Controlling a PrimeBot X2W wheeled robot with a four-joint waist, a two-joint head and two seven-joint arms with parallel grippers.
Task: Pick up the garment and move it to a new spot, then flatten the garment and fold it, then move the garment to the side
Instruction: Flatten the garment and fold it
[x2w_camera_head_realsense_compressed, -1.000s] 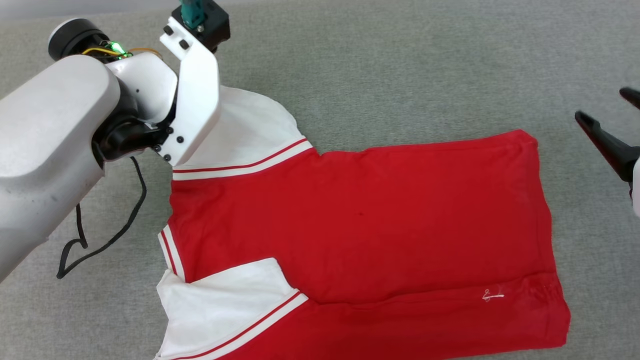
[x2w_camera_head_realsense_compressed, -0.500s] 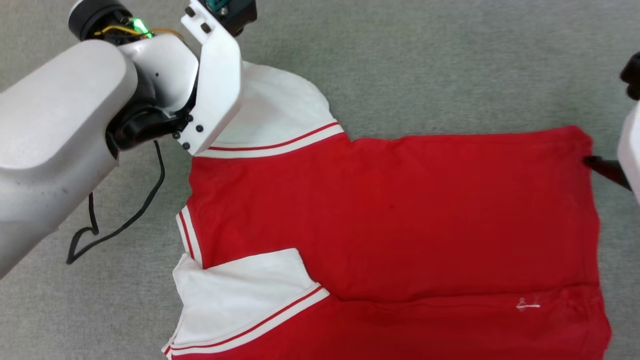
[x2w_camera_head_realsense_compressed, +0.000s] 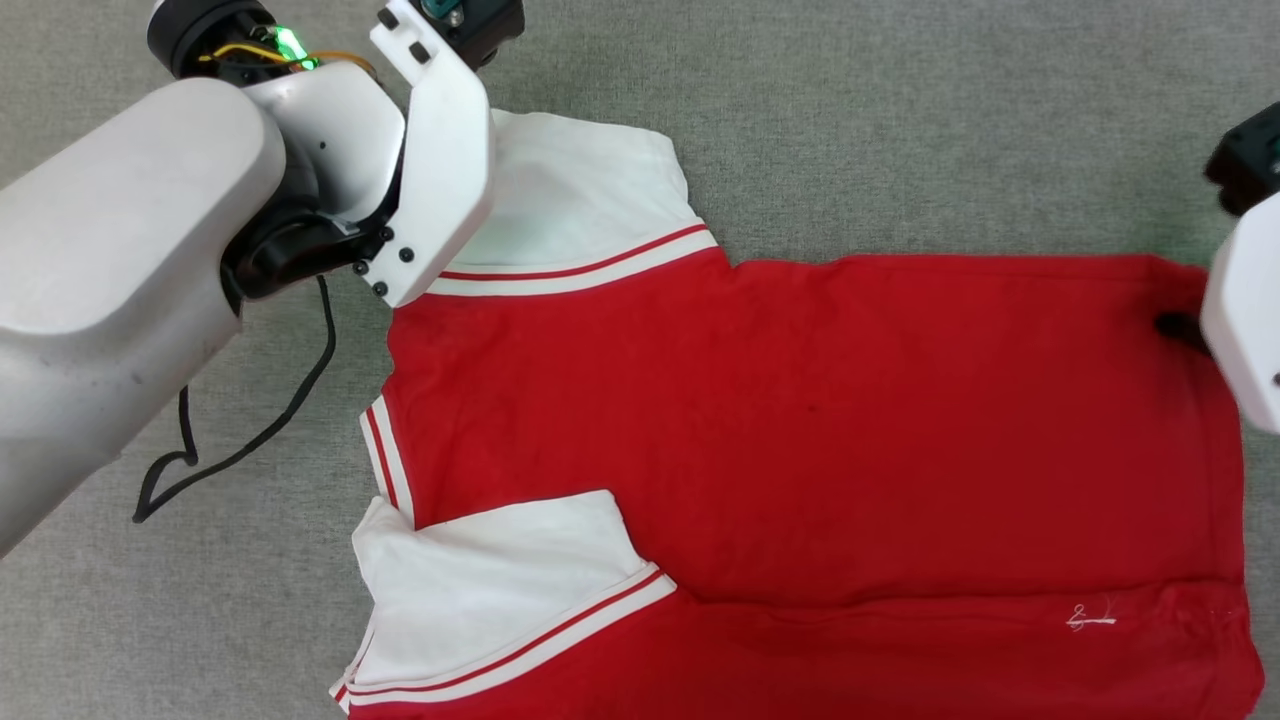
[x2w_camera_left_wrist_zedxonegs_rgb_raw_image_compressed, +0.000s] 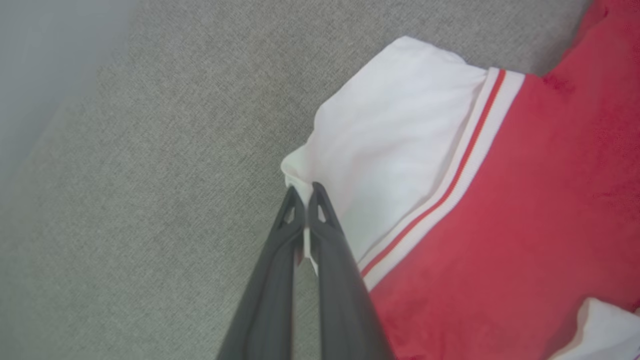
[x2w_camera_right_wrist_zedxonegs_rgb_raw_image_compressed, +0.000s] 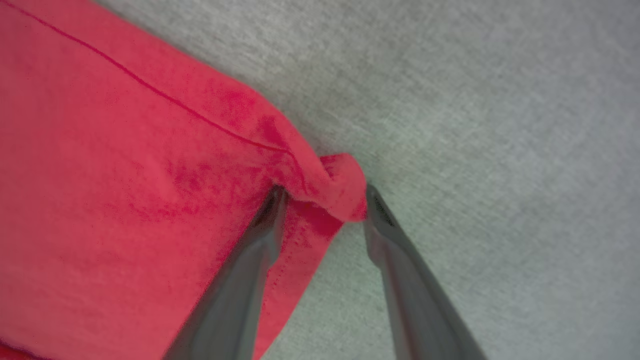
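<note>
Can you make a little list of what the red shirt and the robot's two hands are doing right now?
garment: red with white sleeves, spread out on the grey surface
left gripper: shut, pinching the edge of the white sleeve
right gripper: open, one finger each side of the bunched red corner

Garment (x2w_camera_head_realsense_compressed: 800, 420) red; sleeves (x2w_camera_head_realsense_compressed: 580, 190) white, red-striped trim; surface (x2w_camera_head_realsense_compressed: 900, 120) grey weave

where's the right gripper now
In the right wrist view the right gripper straddles the bunched corner of the bright red soft jersey shirt on the grey cloth surface, at the head view's right edge.
</note>
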